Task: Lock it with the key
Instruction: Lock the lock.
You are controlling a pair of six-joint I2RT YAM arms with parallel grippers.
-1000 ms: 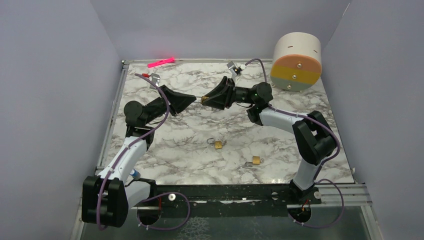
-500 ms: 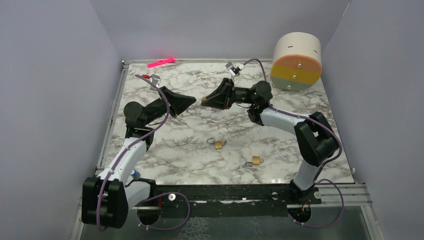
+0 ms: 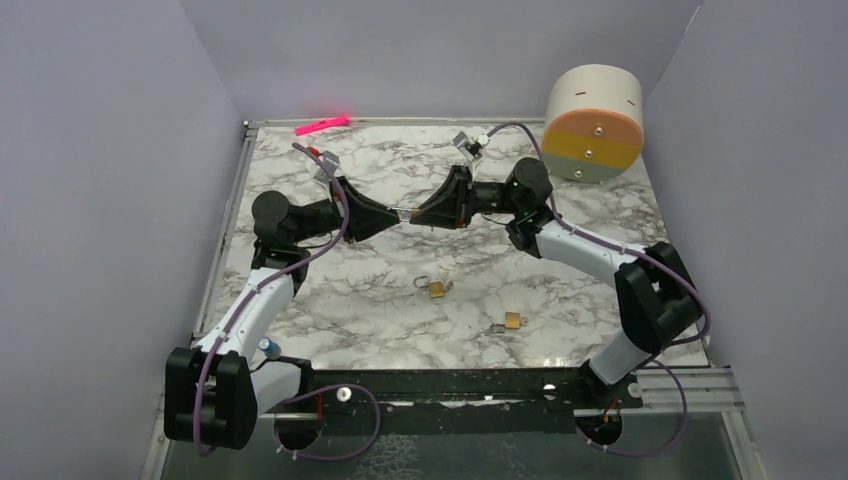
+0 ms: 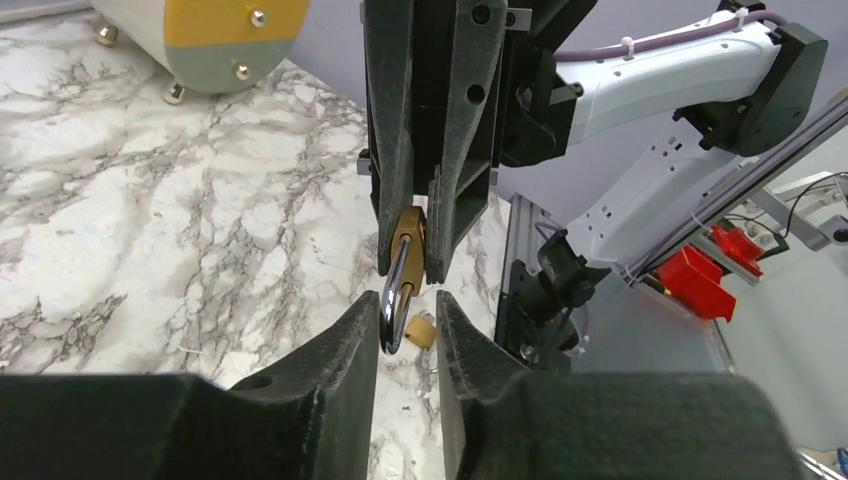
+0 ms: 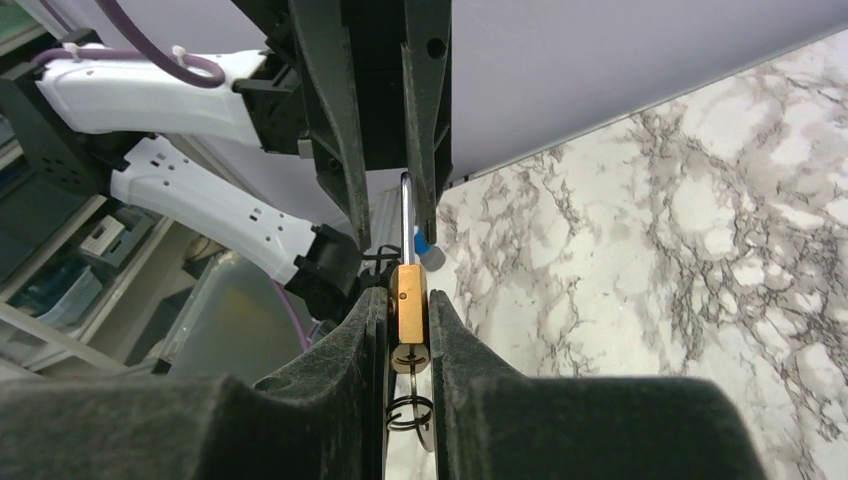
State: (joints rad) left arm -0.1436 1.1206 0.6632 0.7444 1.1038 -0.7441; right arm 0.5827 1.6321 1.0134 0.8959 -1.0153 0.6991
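Above the marble table (image 3: 330, 300), a little toward 11 o'clock from its centre, the two arms meet tip to tip. The right gripper (image 5: 405, 296) is clamped on the brass body of a held padlock (image 5: 408, 305), its dark fingers covering both flat sides. The key (image 5: 409, 360) sits at the padlock's bottom end, apparently in the keyhole, with its wire ring (image 5: 408, 412) hanging just below. It is deep between the fingers and mostly hidden. The silver shackle (image 4: 392, 312) points away from the right gripper into the left gripper (image 4: 408, 312). The left jaws stand narrowly apart on either side of the shackle without clamping it, and a gap shows on one side.

Two loose padlocks lie on the marble well below the grippers, one (image 3: 436, 290) at 6 o'clock and the other (image 3: 512, 321) at 5 o'clock. A cream drum (image 3: 592, 100) with a yellow and orange face stands at the far corner toward 2 o'clock. A pink marker (image 3: 322, 125) lies along the far edge between 10 and 11 o'clock.
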